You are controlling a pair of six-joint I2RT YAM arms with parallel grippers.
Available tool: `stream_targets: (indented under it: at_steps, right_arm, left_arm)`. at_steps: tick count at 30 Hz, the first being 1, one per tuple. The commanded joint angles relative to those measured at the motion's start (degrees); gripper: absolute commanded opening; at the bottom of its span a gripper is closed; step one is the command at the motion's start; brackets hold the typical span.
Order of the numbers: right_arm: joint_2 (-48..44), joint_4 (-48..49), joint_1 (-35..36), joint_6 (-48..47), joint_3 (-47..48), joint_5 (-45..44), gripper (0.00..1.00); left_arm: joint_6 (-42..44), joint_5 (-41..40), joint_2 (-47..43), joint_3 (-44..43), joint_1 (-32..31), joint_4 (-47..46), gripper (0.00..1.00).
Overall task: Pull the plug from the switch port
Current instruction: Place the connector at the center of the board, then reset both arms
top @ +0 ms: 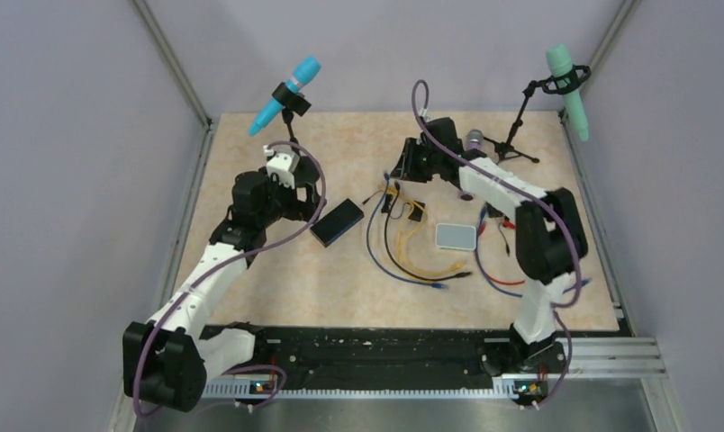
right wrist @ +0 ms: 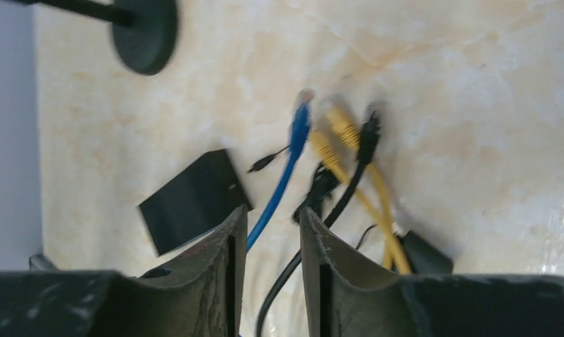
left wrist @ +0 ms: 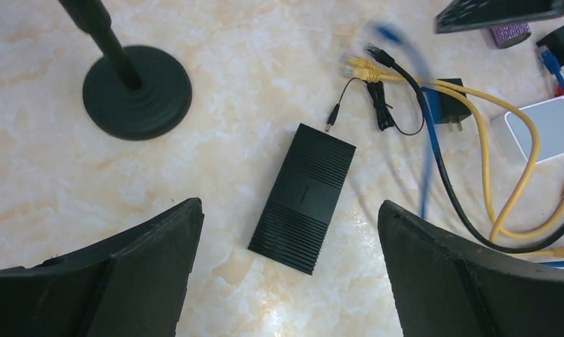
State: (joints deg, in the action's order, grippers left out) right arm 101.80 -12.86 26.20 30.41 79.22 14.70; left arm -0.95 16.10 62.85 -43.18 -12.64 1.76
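The black switch [top: 337, 222] lies flat on the marble table with no cable in it that I can see; its port edge does not show. In the left wrist view the switch [left wrist: 304, 198] sits below my left gripper [left wrist: 290, 205], whose jaws stand wide apart and hold nothing. The blue cable's plug [right wrist: 301, 112] is blurred and free of the switch, beside two yellow plugs [right wrist: 339, 123] and a black plug [right wrist: 369, 126]. My right gripper [right wrist: 272, 221] hovers over them, jaws narrowly apart. The blue cable passes behind its left fingertip [right wrist: 237, 228], not pinched.
Loose blue, yellow and black cables [top: 403, 261] trail across the table's middle. A pale grey pad [top: 455, 236], a black power adapter [left wrist: 447, 105] and a red lead [top: 511, 281] lie right of them. The blue microphone's round stand base [left wrist: 137, 91] is back left, the green microphone's tripod [top: 511, 144] back right.
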Motion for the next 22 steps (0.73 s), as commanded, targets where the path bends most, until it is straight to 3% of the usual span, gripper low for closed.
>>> stream_targets:
  at_steps: [1, 6, 9, 12, 18, 22]
  right_arm:
    - [10.47, -2.59, -3.94, -0.72, 9.45, 1.00, 0.36]
    - [13.95, -6.08, -7.65, -2.37, 13.90, 2.53, 0.56]
    - [8.51, -7.27, -8.00, -6.40, 12.31, 0.23, 0.67]
    - [0.25, -7.33, -8.08, -10.00, 8.28, -4.13, 0.71]
    - [-21.48, -1.93, -8.32, -10.51, -10.93, -22.72, 0.79]
    - [-32.45, 3.35, -8.83, -8.51, -24.01, -27.09, 0.87]
  left_arm:
    - [-10.88, -4.72, -2.20, -1.38, 0.51, 4.56, 0.99]
    - [-16.21, -12.30, -4.90, 1.23, 0.52, 7.12, 0.99]
    - [-17.88, -17.58, -7.09, 2.98, 0.52, 6.04, 0.99]
    - [-19.20, -21.61, -8.58, 3.72, 0.52, 5.51, 0.99]
    - [-21.04, -28.33, -8.48, 3.61, 0.52, 4.64, 0.99]
    - [-21.39, -30.32, -8.58, 3.50, 0.43, 4.24, 0.99]
